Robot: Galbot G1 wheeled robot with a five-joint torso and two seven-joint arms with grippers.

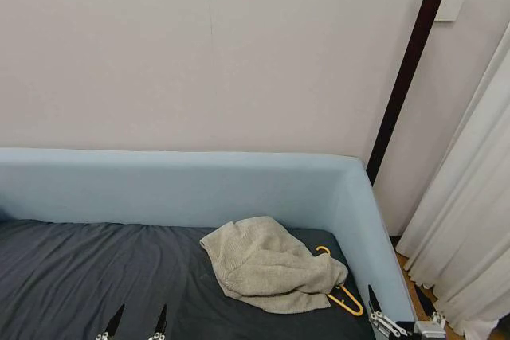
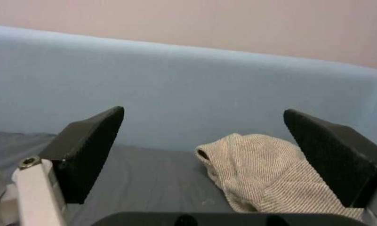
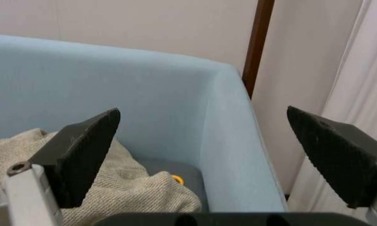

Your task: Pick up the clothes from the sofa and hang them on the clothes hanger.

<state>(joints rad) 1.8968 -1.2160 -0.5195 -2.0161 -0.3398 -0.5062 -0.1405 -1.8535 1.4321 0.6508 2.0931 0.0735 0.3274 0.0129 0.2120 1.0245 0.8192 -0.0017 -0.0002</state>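
Plain pale wall (image 1: 199,53) behind, w/ a light-blue sofa (image 1: 159,189) across the head view and a dark grey seat cushion (image 1: 80,276) on it. Task item, a beige knit garment (image 1: 267,264), lies crumpled on the cushion in the sofa's right corner, close to the armrest. It sits partly over an orange hanger (image 1: 347,298), whose hook and one end poke out on the armrest side. Dark rack post (image 1: 406,69) stands just beyond that armrest, next to a white curtain (image 1: 470,220); prob. where the garment must end up, so pick-up and hanging spots are near each other. Left gripper (image 1: 142,310) hovers well above bare cushion, left of the garment, fingers apart w/ nothing btwn them; its wrist view has the garment ahead and off to one side. Right gripper (image 1: 396,296) hangs by the armrest, just right of the garment, fingers also spread wide and empty. Both look posed for an approach, open so either can close on cloth. Judgement: task is at the start, garment not yet lifted. Risk: the hanger, caught in the folds, could come up w/ the knit.
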